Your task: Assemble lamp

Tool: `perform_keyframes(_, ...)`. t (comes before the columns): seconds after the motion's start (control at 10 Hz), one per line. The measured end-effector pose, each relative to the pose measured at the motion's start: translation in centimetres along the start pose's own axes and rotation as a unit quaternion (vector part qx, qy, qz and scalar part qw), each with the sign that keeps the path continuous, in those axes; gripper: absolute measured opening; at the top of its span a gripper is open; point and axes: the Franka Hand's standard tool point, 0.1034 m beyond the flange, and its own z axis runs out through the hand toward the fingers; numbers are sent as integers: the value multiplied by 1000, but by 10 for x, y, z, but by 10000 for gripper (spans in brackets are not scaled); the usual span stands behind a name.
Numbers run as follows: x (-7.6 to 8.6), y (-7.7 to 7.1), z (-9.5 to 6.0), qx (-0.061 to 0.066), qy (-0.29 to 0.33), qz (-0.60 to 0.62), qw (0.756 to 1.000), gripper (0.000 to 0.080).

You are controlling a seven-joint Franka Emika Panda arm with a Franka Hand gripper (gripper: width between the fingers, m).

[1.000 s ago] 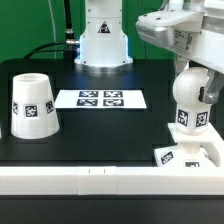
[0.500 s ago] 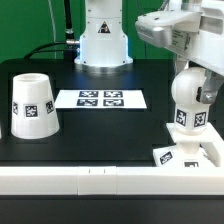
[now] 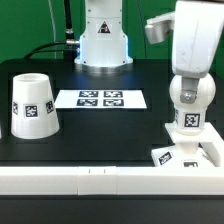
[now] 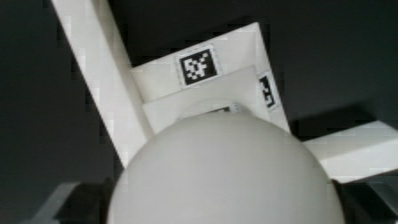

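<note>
The white bulb (image 3: 188,100) stands upright with its tagged neck on the flat square base (image 3: 190,155) at the exterior view's right front. My gripper (image 3: 188,82) comes straight down on the bulb's rounded top and is shut on it. In the wrist view the bulb (image 4: 222,165) fills the space between my dark fingers (image 4: 64,205), with my gripper (image 4: 222,208) around it and the tagged base (image 4: 199,68) beneath. The tapered shade (image 3: 32,103) stands mouth down at the exterior view's left, far from the gripper.
The marker board (image 3: 100,98) lies flat in the middle of the black table. A white rail (image 3: 100,181) runs along the front edge. The robot's white pedestal (image 3: 103,35) stands at the back, with cables beside it.
My wrist has turned in place over the bulb. The bulb's tag has turned more toward the front. The shade has not moved, but the base has shifted slightly left.
</note>
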Motion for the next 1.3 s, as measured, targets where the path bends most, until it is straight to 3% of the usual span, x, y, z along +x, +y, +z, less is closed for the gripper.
perform_keyframes(0.2, 1, -1, 0, 2, 2, 107, 994, 578)
perform_keyframes(0.8, 2, -2, 0, 4, 2, 279, 960, 578)
perform_keyframes(1.1, 1, -1, 0, 27, 15, 409, 912, 580)
perform_keyframes(1.3, 2, 0, 0, 38, 26, 507, 861, 580)
